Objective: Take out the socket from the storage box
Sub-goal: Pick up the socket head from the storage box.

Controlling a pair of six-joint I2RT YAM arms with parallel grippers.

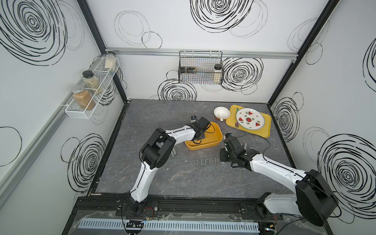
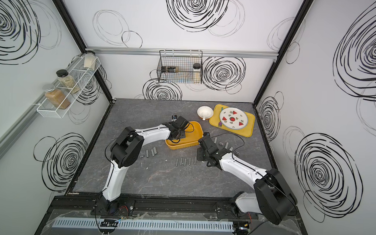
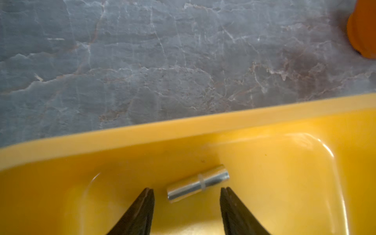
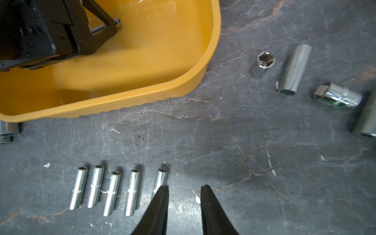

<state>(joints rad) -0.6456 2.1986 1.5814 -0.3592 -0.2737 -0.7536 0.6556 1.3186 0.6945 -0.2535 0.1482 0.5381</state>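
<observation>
The storage box is a deep yellow-orange tub on the grey table. One silver socket lies on its floor near a wall. My left gripper reaches down into the box. It is open, with the socket lying slantwise just ahead of its fingertips and touching neither. The right wrist view shows the box with the left gripper's black body inside it. My right gripper hovers over the table beside the box, open a little, with nothing between its fingers.
A row of several slim sockets lies in front of the box. Larger sockets lie to its right, more to its left. A flat yellow tray with a plate and a white bowl stand at the back right.
</observation>
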